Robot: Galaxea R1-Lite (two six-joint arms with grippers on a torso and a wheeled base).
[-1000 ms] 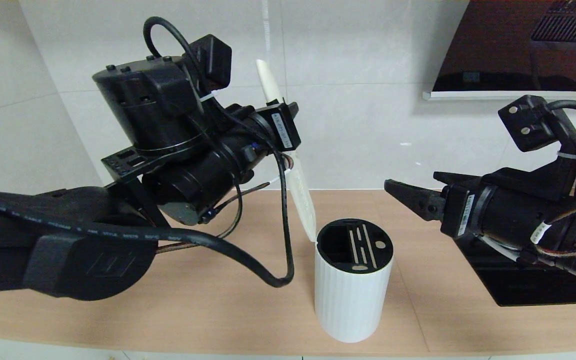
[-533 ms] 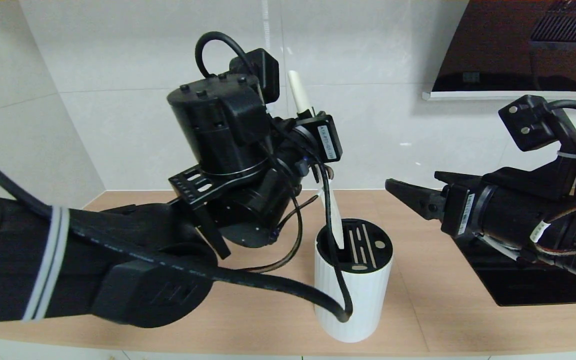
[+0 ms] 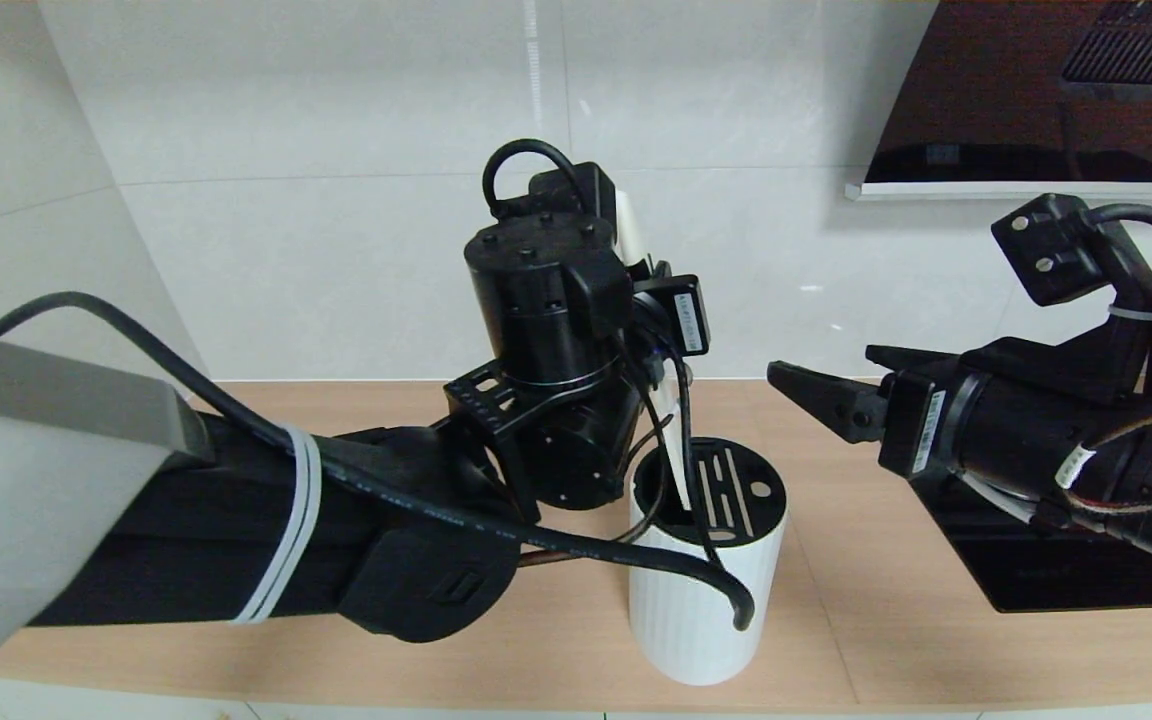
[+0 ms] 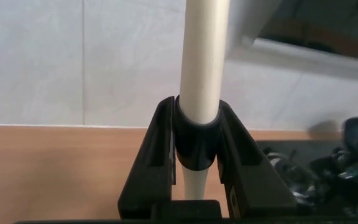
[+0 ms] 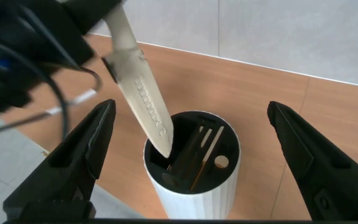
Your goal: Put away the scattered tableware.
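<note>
The fingers (image 4: 160, 155) of the left gripper (image 4: 197, 135) squeeze the handle of the cream knife (image 5: 143, 93). Its blade tip sits inside the big hole of the white ribbed round holder (image 3: 704, 600). The right gripper (image 5: 190, 109) hangs beside the holder, fingers wide apart.

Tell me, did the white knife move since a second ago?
Yes. The knife went right and down in the head view, toward the white holder, which stayed put on the counter. Its tip now dips into the holder's big opening.
</note>
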